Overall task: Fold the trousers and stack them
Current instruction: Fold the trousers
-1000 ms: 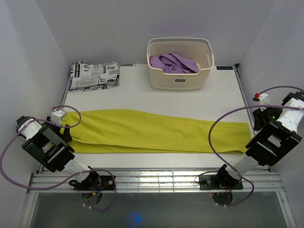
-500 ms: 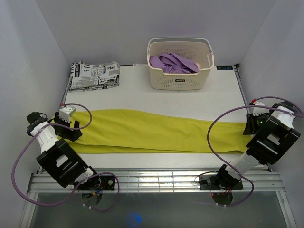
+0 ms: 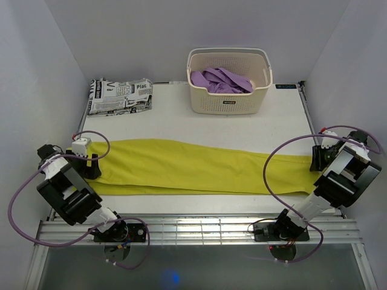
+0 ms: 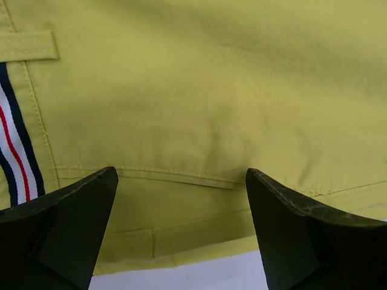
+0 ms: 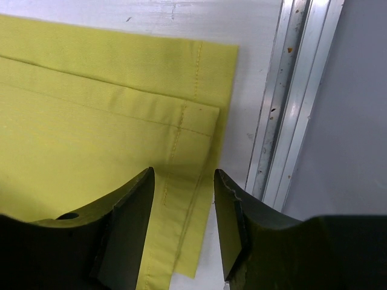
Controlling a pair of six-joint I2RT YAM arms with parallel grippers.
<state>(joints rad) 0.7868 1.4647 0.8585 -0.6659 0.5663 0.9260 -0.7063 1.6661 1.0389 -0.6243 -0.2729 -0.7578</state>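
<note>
The mustard-yellow trousers [image 3: 193, 166] lie flat and stretched across the table from left to right. My left gripper [image 3: 91, 166] hovers over their waist end, jaws wide open. In the left wrist view the waistband [image 4: 199, 90] and its striped side ribbon [image 4: 15, 145] fill the picture, and the left gripper [image 4: 181, 175] holds nothing. My right gripper [image 3: 315, 162] is at the leg-hem end by the table's right edge. The right wrist view shows the right gripper [image 5: 184, 175] partly open, straddling the hem corner [image 5: 193, 139] without pinching it.
A white basket [image 3: 228, 104] holding a purple garment [image 3: 221, 80] stands at the back centre. A folded newspaper-print garment [image 3: 120, 95] lies at the back left. A metal rail [image 5: 290, 103] runs along the table's right edge, close to the right gripper. Walls enclose both sides.
The left gripper has shifted only slightly over the trousers' waist end. The right gripper has moved in and down over the hem end. The trousers have not moved.
</note>
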